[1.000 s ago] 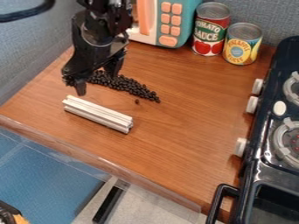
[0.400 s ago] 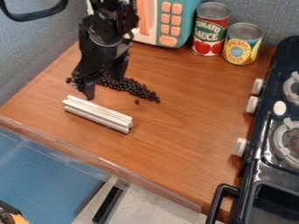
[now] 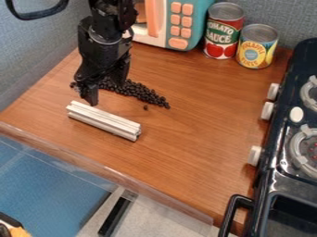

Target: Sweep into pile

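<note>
The black gripper hangs at the left of the table with its two fingers apart, nothing visible between them but part of the dark beads. One fingertip is just above the upper left end of the silver grooved bar; the other is over the beads. Small dark beads lie in a slanting strip from behind the gripper toward the middle, partly hidden by it. A single bead rests just below the strip. The bar lies flat, roughly parallel to the strip, nearer the front edge.
A teal and white toy microwave stands at the back, beside a tomato sauce can and a pineapple can. The black toy stove lines the right side. The wooden table has a clear plastic strip along its front edge.
From one second ago the gripper has moved slightly right and toward the front, then a little back to the left. Some beads at the left now show beside it. The bar has stayed put.
</note>
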Controlling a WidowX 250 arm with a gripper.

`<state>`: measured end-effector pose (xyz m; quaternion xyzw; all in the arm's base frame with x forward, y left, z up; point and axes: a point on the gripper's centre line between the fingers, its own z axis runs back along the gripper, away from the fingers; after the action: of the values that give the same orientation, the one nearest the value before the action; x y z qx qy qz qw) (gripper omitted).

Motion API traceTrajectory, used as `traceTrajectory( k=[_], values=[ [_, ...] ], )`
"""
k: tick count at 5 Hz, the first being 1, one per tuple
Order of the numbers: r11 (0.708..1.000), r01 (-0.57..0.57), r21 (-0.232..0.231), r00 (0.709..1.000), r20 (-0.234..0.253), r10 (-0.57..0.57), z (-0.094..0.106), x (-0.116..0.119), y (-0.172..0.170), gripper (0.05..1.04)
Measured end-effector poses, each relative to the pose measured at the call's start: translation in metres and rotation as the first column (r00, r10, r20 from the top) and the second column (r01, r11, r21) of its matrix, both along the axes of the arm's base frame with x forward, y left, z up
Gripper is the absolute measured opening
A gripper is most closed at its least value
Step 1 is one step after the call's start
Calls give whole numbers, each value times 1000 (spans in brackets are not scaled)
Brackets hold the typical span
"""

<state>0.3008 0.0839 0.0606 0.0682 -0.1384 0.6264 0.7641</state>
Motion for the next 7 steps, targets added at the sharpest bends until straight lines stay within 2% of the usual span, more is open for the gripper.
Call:
traceTrajectory(
  k=[3,5,6,7],
  values=[
    [998,37,-58,998,-57,-40,-13,-16,-3,1001],
    [998,26,-54,998,-53,-29,-16,-25,-4,1001],
    [999,1,-45,1000,-30,-3,-18,-22,-2,1001],
    [999,-24,-47,999,-30,23,-24,-22,-2,1001]
  ],
)
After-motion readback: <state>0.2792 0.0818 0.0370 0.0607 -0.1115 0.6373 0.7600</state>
